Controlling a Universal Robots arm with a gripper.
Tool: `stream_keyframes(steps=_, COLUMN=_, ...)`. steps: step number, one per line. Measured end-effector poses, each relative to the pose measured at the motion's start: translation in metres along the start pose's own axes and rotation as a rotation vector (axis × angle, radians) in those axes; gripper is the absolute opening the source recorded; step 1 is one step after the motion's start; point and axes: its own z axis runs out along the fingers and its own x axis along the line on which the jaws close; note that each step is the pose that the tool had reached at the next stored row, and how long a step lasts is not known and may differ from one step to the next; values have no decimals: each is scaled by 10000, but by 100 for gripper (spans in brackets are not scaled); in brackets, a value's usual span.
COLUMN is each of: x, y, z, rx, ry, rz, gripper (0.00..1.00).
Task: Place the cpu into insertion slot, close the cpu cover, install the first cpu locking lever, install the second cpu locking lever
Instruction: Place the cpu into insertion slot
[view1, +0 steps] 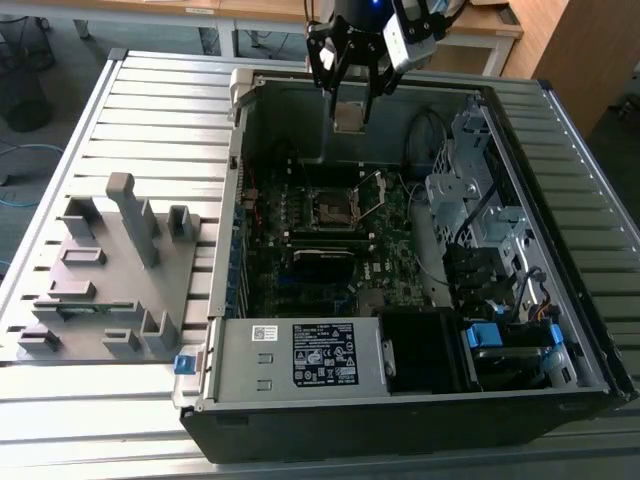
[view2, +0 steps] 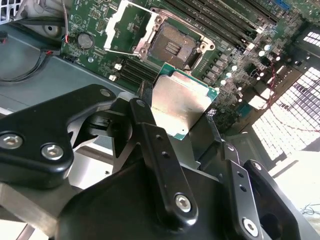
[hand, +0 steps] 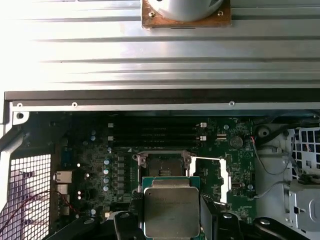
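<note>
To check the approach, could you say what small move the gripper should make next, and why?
Probably lower the cpu toward the insertion slot: the gripper holds it above the computer case, the slot is empty and the cpu cover stands open.

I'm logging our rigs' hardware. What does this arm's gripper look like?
The gripper is black, built of flat linkage bars with rounded ends, joined by silver screws. A bare metal bracket sits beside it in the second wrist view. A blue light glows above it in the exterior view.
</note>
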Motion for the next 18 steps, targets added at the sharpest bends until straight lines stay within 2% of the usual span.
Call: stream_keyframes(steps=18, x=-2, y=-6, z=75, rx=2, ry=-2, rz=0, gripper=54)
